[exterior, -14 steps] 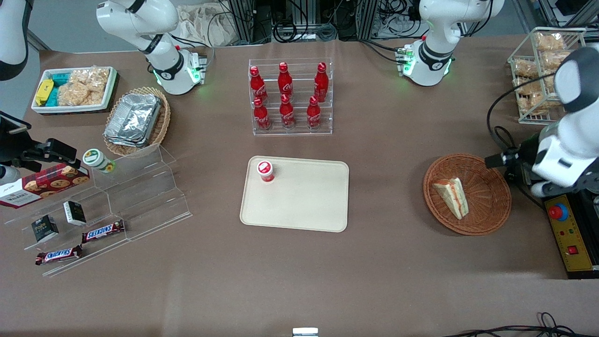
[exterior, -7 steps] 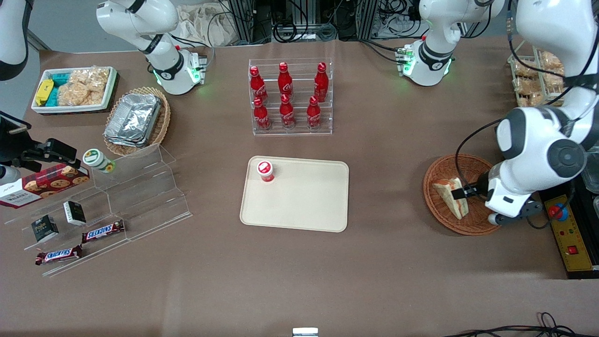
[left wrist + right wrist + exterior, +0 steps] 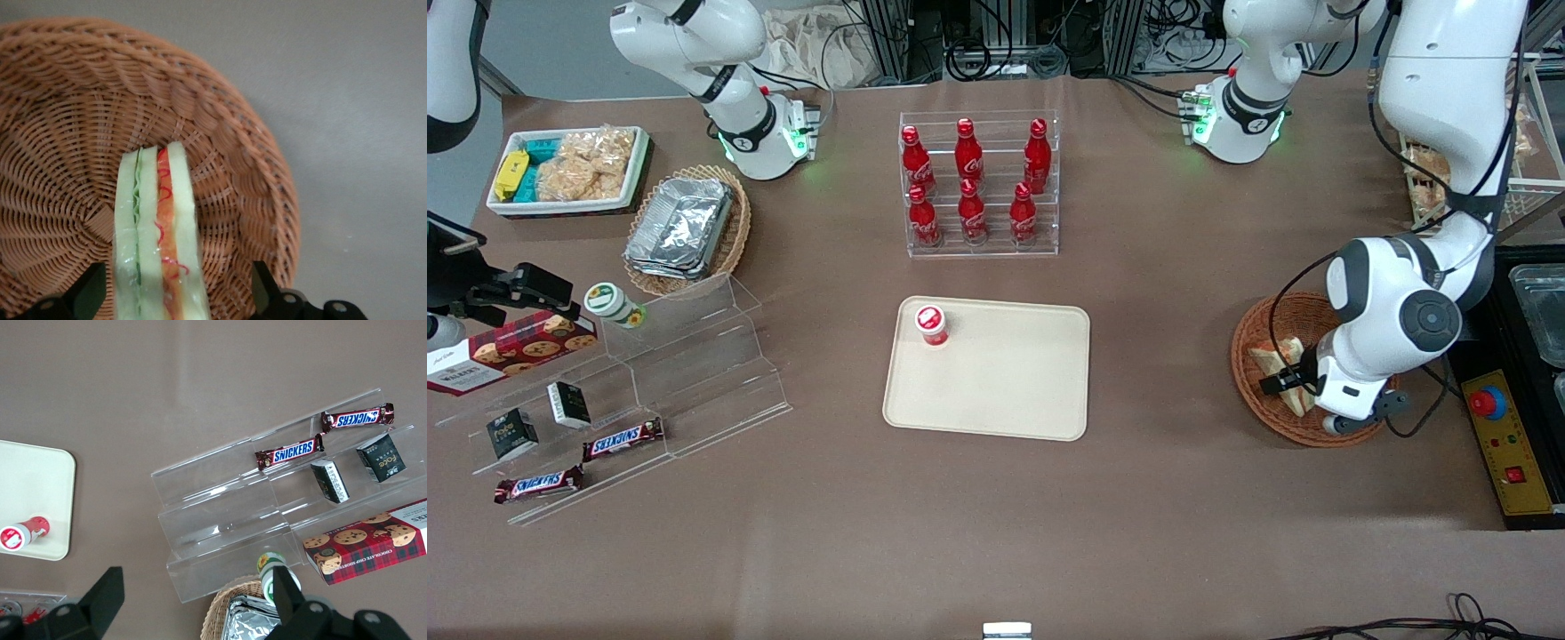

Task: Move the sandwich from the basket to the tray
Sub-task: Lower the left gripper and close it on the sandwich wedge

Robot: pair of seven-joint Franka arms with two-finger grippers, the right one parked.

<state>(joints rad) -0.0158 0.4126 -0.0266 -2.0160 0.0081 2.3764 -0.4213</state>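
Your fingers (image 3: 90,290) stand wide apart, gripping nothing, one on each side of the sandwich (image 3: 155,233), which stands on edge between them with clear gaps on both sides. In the last second your gripper (image 3: 1282,384) has come almost straight down over the round wicker basket (image 3: 1249,342), so the approach looks done and closing comes next. The sandwich lies in the basket, well apart from the cream tray (image 3: 1005,382).

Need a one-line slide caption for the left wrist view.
Open gripper straddles the sandwich lying in the basket.
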